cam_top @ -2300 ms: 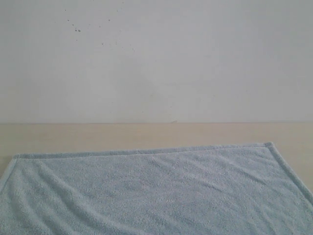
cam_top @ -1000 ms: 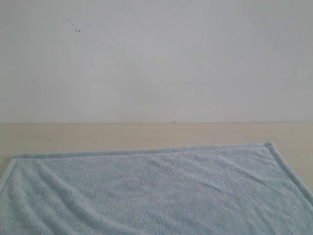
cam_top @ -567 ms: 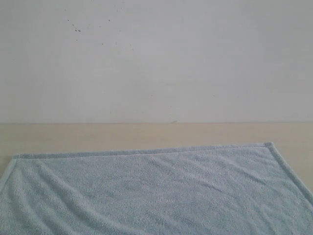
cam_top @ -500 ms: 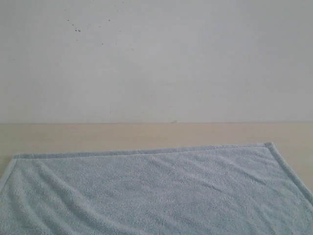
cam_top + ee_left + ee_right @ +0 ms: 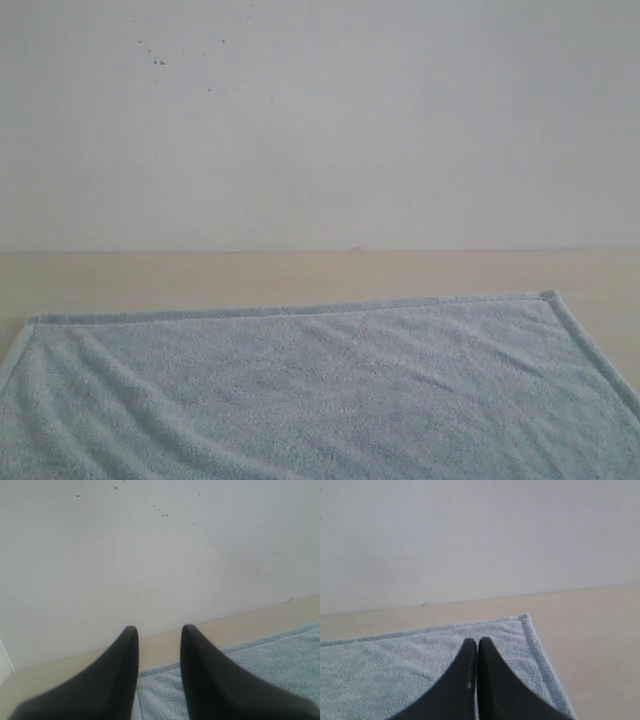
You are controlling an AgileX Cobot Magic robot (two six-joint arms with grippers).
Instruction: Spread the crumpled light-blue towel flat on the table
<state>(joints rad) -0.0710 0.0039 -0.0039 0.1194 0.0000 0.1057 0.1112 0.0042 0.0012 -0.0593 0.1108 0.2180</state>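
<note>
The light-blue towel [image 5: 320, 390] lies spread out on the beige table [image 5: 300, 275], its far hemmed edge and both far corners showing, with shallow ripples on the left part. Neither gripper shows in the exterior view. My left gripper [image 5: 159, 630] hangs open above the towel [image 5: 270, 655] near its far left corner, nothing between its black fingers. In the right wrist view my right gripper [image 5: 476, 641] is shut with nothing in it, above the towel [image 5: 395, 665] close to its far right corner.
A white wall [image 5: 320, 120] with a few dark specks rises right behind the table. A strip of bare table runs between the towel's far edge and the wall, and bare table [image 5: 590, 645] lies beside the towel's right hem.
</note>
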